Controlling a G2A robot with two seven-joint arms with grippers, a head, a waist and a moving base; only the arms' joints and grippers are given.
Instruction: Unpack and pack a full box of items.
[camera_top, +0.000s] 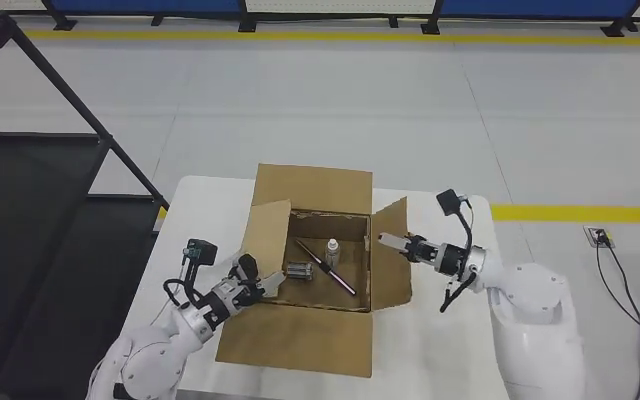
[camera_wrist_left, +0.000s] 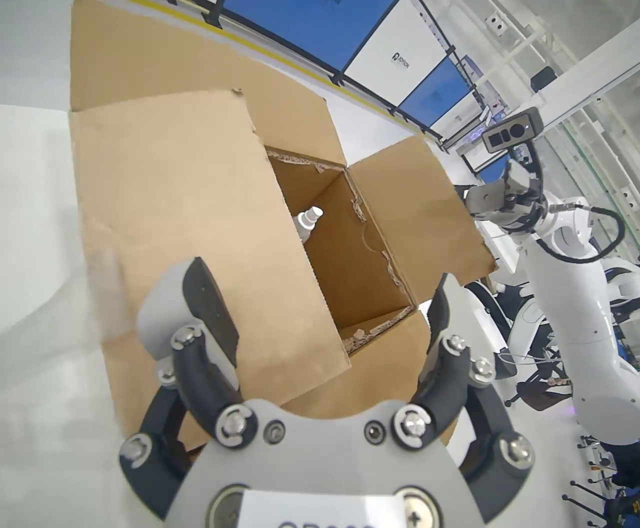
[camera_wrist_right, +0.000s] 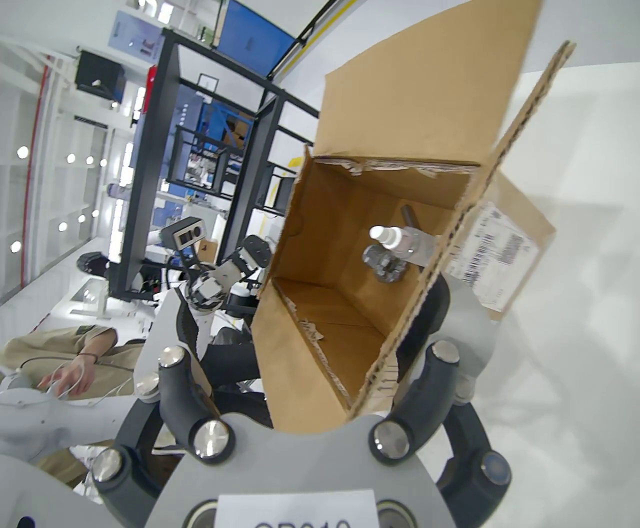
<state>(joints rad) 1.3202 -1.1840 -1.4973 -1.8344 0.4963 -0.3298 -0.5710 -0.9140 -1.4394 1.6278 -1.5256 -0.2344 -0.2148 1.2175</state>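
Note:
An open cardboard box (camera_top: 300, 340) stands mid-table with its flaps up. Inside lie a small white bottle (camera_top: 332, 251), a dark pen-like stick (camera_top: 325, 267) and a metal part (camera_top: 298, 269). My left gripper (camera_top: 255, 275) is open at the box's left flap (camera_wrist_left: 175, 200), whose near corner lies between the fingers (camera_wrist_left: 210, 305); the bottle (camera_wrist_left: 308, 220) peeks past the flap. My right gripper (camera_top: 390, 242) is open astride the edge of the right flap (camera_wrist_right: 400, 100); one finger (camera_wrist_right: 440, 305) shows outside it and the other is in view on the box side. Bottle (camera_wrist_right: 395, 239) and metal part (camera_wrist_right: 385, 265) sit beyond it.
The white table (camera_top: 440, 340) has bare room to the right of the box and a narrow strip on the left. A black frame with a dark panel (camera_top: 60, 250) stands off the table's left side. A printed label (camera_wrist_right: 495, 250) is on the box's outer wall.

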